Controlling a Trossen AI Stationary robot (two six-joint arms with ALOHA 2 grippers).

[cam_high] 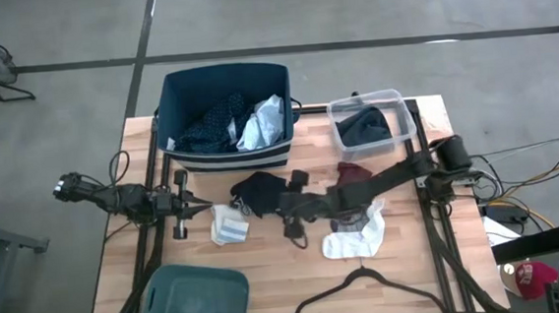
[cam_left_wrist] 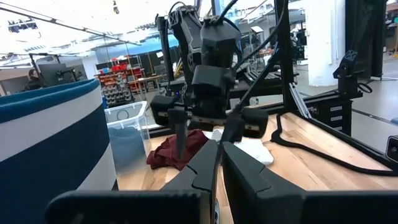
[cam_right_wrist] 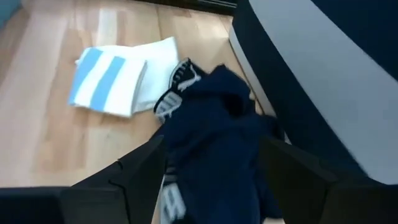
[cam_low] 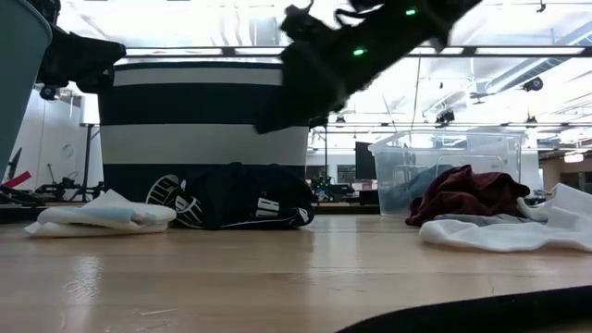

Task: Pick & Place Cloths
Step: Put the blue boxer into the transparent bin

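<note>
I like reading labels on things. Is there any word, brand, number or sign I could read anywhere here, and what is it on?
None can be read.
White print on the dark cloth beside the navy tub: too blurred.
Same white print in the low view: too small.
Signs in the room behind: unreadable.
The folded white and blue cloth has stripes only.

A navy tub (cam_high: 228, 152), clear tub (cam_high: 395, 104), teal tub (cam_high: 193, 301) and black hanger (cam_high: 367, 285) sit on the wooden table (cam_high: 278, 275).
</note>
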